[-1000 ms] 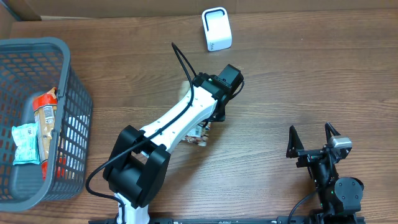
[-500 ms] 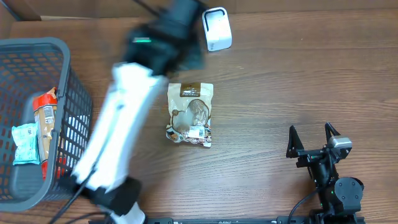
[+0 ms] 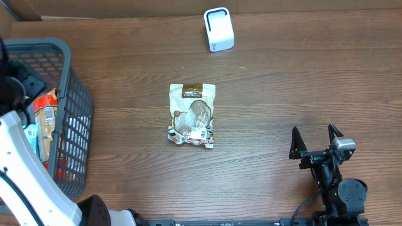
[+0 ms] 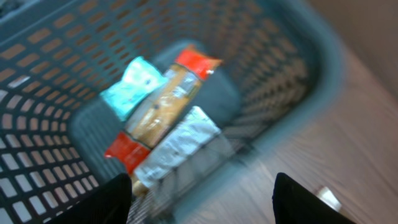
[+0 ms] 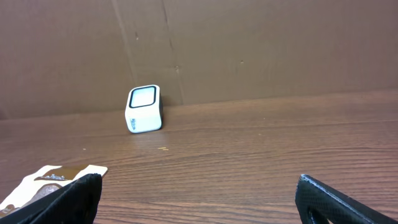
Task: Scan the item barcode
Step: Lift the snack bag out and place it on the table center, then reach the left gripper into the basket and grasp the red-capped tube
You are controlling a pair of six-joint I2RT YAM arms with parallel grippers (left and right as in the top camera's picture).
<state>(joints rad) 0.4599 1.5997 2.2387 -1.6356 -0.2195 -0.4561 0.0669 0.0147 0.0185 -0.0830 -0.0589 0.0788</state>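
the brown snack pouch lies flat near the middle of the wooden worktop, a white label at its near end, well apart from the white scanner standing at the far edge. the left claw hangs over the grey basket at the left, its 2 fingers spread with nothing between them, above several packets lying on the basket's bottom. the right claw sits at the near right of the worktop, spread wide and empty.

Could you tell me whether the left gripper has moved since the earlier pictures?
Yes. The left gripper has swung left, away from the white scanner, and now hangs over the basket.
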